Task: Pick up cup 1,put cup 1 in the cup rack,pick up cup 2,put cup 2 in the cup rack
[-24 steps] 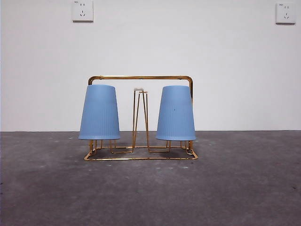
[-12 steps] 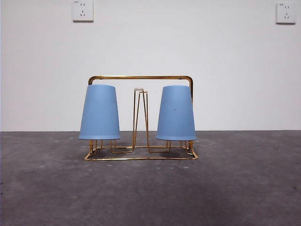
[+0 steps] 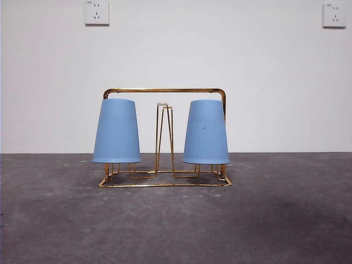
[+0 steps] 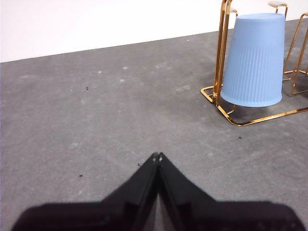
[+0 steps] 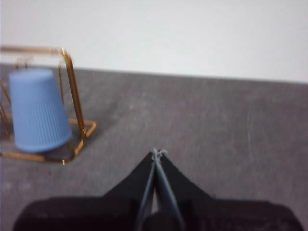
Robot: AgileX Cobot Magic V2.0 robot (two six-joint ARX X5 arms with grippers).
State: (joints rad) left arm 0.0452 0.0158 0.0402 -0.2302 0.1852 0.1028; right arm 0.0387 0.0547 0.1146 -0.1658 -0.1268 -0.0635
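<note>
The gold wire cup rack (image 3: 165, 91) stands in the middle of the table in the front view. Two light blue ribbed cups hang upside down on its pegs: one on the left (image 3: 116, 131), one on the right (image 3: 205, 132). A bare hairpin peg (image 3: 164, 137) stands between them. The left wrist view shows the left cup (image 4: 253, 60) on the rack (image 4: 221, 53); my left gripper (image 4: 157, 156) is shut and empty, well away from it. The right wrist view shows the right cup (image 5: 37, 110) on the rack (image 5: 72, 91); my right gripper (image 5: 157, 153) is shut and empty, off to the side.
The table (image 3: 176, 225) is dark grey and speckled. A white wall stands behind it with two sockets, one at the upper left (image 3: 97, 12) and one at the upper right (image 3: 334, 14). Neither arm shows in the front view.
</note>
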